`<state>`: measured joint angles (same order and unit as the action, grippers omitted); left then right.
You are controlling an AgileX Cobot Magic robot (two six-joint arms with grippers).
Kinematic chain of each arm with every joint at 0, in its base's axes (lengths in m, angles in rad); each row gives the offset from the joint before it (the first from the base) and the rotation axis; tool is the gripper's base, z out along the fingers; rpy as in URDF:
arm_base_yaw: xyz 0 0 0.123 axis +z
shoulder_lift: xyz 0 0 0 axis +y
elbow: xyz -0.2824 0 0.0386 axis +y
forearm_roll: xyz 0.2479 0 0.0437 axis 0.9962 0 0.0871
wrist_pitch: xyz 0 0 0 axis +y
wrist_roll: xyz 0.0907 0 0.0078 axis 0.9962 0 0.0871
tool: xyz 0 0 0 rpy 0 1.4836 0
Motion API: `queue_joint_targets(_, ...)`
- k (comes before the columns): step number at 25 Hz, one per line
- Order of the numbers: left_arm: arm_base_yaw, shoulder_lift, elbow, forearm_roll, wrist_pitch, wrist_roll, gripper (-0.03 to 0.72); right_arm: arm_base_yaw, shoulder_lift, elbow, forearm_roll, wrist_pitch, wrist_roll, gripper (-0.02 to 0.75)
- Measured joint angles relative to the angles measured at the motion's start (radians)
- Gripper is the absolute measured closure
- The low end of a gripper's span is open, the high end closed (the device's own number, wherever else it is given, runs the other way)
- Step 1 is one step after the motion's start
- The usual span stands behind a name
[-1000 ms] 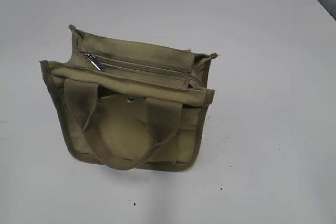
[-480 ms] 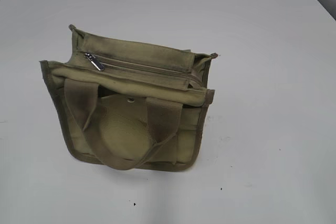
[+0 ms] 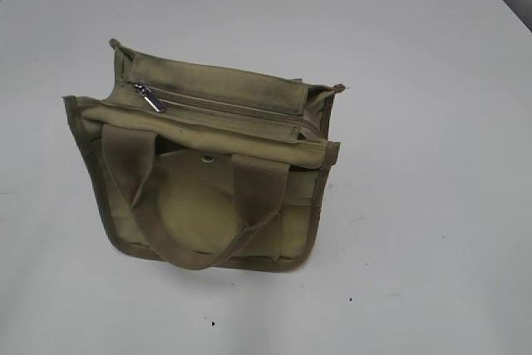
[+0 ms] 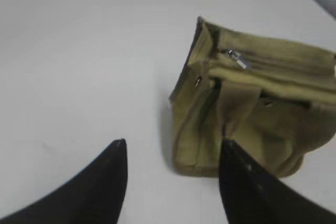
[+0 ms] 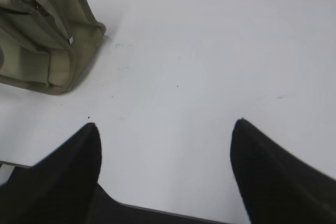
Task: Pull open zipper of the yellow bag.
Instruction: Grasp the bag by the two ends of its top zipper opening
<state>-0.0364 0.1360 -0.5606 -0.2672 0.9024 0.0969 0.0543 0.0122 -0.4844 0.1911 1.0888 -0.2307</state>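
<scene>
We hold our left black two-fingered gripper (image 4: 172, 150) with jaws parted, tips toward twelve o'clock; our right black two-fingered gripper (image 5: 165, 125) gapes wider, gripping nothing.

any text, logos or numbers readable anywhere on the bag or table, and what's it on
None: no readable text in any view.
The yellow bag shows plain canvas with no print or label.
The zipper pull tab and the snap button are bare metal; any engraving is too small to tell.
The table carries only tiny dark specks, not writing.
</scene>
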Motion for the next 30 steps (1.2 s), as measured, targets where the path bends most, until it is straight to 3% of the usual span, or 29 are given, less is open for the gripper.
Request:
queue_joint_targets(4, 0.0, 0.208, -0.031, -0.179, -0.104, 0.014, 0.256, 0.0, 0.125, 0.0, 0.014, -0.009, -0.016, 0.145)
queue_joint_targets(11, 0.0, 0.651, -0.187, -0.441, -0.113, 0.182, 0.256, 0.052, 0.348, -0.067, 0.077, -0.136, -0.04, 0.145)
queue_joint_targets(18, -0.003, 1.04, -0.363, -0.478, -0.07, 0.227, 0.256, 0.06, 0.66, -0.21, 0.275, -0.211, -0.256, 0.145)
queue_joint_targets(26, -0.127, 1.29, -0.537, -0.5, -0.024, 0.249, 0.256, 0.06, 1.008, -0.412, 0.541, -0.262, -0.555, 0.145)
queue_joint_targets(30, -0.143, 1.38, -0.593, -0.498, -0.008, 0.249, 0.256, 0.06, 1.13, -0.516, 0.616, -0.264, -0.638, 0.145)
